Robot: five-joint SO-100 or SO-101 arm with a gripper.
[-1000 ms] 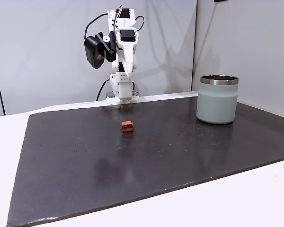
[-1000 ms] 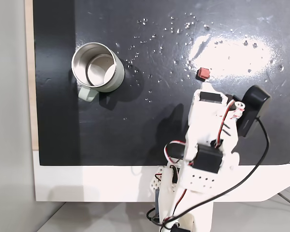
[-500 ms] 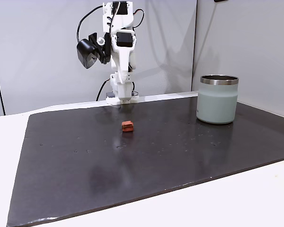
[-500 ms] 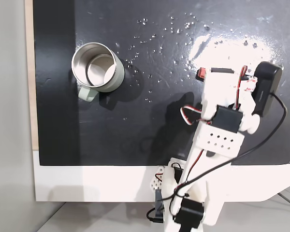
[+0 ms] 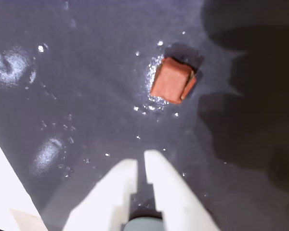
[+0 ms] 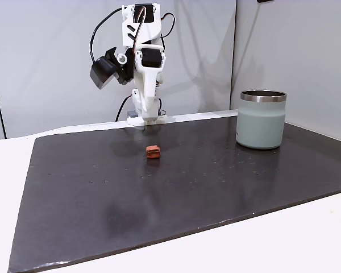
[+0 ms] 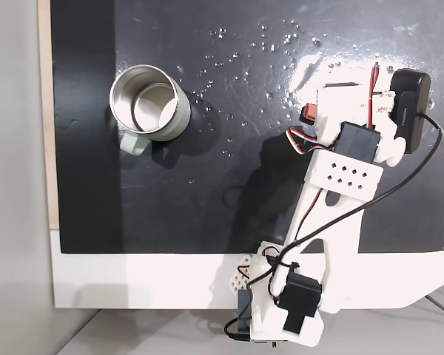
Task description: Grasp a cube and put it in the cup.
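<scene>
Small printed lettering on the black wrist camera

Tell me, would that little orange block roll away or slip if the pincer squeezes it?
Probably not roll: the cube shows flat faces and lies flat on the mat. It looks stiff and likely light, being far smaller than the cup. Its small size may let it slip.

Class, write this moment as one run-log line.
gripper: nearly shut, empty, above mat | cube: on mat, ungrasped | cup: upright, apart
</scene>
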